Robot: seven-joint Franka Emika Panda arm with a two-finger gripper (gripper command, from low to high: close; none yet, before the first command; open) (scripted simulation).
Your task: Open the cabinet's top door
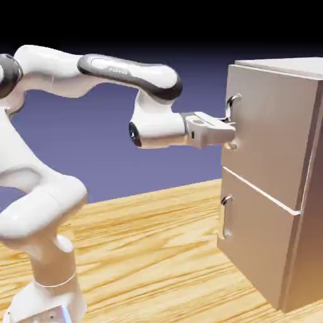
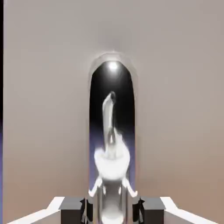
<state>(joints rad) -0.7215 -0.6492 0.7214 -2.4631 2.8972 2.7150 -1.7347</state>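
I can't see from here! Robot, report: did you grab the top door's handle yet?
End effector shut on the top door's handle. Top door not open yet. Nothing in the way.

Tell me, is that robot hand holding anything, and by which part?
Yes. Its fingers are shut on the silver handle of the cabinet's top door, gripping the bar around its lower half.

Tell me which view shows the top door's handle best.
The hand view: the handle fills the middle as a shiny bar, with the pincer shut on it. The exterior view shows the handle small and side-on at the top door's edge, partly hidden by the pincer.
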